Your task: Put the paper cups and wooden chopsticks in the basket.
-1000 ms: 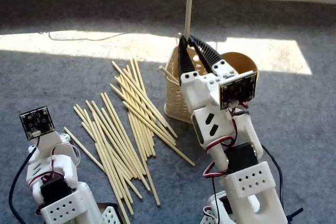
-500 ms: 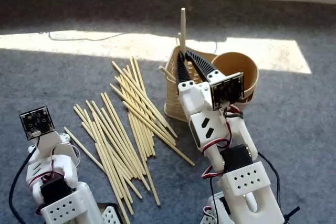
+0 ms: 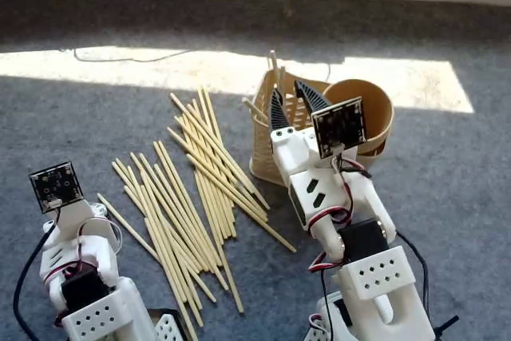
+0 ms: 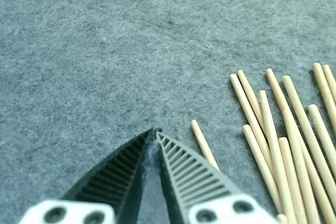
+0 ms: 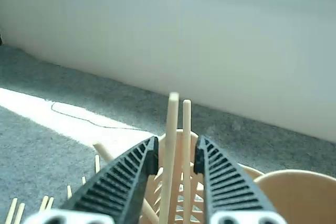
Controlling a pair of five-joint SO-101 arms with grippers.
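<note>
Wooden chopsticks (image 3: 192, 189): logged as loose pile on carpet (image 3: 447, 173), at 9 o'clock of basket (image 3: 263, 153). Paper cup (image 3: 371, 109): noted at basket's 3 o'clock, touching it. Right gripper (image 5: 176, 141): seen above basket, jaws narrowly parted around upright chopstick (image 5: 170, 182), no pinch. Left gripper (image 4: 156, 132): recorded closed tip to tip, empty, over carpet beside pile's ends.
</note>
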